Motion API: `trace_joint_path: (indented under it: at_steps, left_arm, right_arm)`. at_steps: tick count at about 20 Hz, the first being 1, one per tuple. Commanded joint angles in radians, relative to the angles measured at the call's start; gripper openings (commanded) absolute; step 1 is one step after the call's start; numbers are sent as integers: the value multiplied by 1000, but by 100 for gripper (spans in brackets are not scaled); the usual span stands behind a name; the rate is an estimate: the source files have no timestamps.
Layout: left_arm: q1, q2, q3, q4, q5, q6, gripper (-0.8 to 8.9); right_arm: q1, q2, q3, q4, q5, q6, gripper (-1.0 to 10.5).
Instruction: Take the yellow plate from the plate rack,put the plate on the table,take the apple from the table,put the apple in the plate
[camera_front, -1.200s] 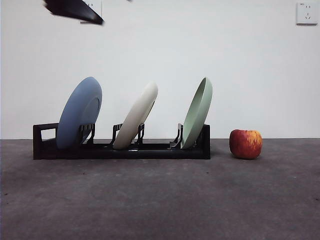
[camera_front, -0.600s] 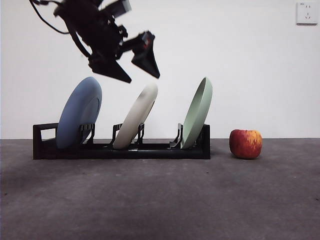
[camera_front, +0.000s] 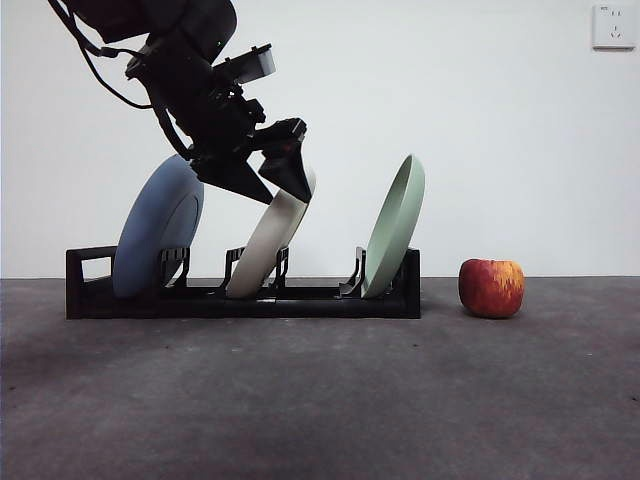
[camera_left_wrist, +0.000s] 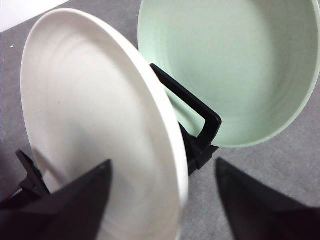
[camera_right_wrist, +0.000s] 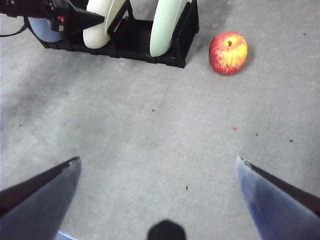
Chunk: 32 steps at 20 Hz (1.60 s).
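The yellow plate (camera_front: 268, 240), cream in colour, leans in the middle slot of the black plate rack (camera_front: 240, 298), between a blue plate (camera_front: 158, 226) and a pale green plate (camera_front: 394, 228). My left gripper (camera_front: 272, 184) is open at the cream plate's top rim, one jaw on each side of it; the left wrist view shows the plate (camera_left_wrist: 95, 125) between the open jaws. The apple (camera_front: 491, 288) stands on the table (camera_front: 320, 400) right of the rack. My right gripper (camera_right_wrist: 157, 172) is open above bare table, with the apple (camera_right_wrist: 228, 52) far ahead.
A wall socket (camera_front: 613, 26) is on the white wall at the upper right. The rack (camera_right_wrist: 130, 42) with its plates also shows in the right wrist view. The green plate (camera_left_wrist: 235, 70) sits to the right of the cream one.
My left arm has come down from the upper left, and its open jaws now straddle the cream plate's top rim. Plates, rack and apple have not moved.
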Motion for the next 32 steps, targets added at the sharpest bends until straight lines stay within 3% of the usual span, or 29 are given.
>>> trace_joint_path:
  at_steps: [1,3,5,7,13,19,26,29,32]
  left_arm:
    - [-3,8,2,3,35,-15,115]
    - [-3,8,2,3,83,-16,115]
    - [-3,8,2,3,87,-16,107]
    - [-3,8,2,3,88,-16,21]
    - [-3,8,2,4,106,-32,-11]
    - [1,-15,2,5,178,-42,-8]
    - [1,-140,2,5,185,-66,-8]
    - [1,-235,2,-49,266,-89,-8]
    - [-31,-349,2,-210,243,2,-7]
  right_arm:
    - [0,0,3,6,-3,0,599]
    - [0,0,3,6,-3,-1,599]
    - [0,9,3,6,-3,-1,599]
    - [0,12,3,5,-4,-1,598]
    - [0,13,3,6,-3,-2,598]
    - [0,13,3,6,-3,-2,598]
    - [0,13,3,6,-4,-2,598]
    - [0,13,3,6,-4,-3,598]
    - [0,13,3,12,-4,-3,598]
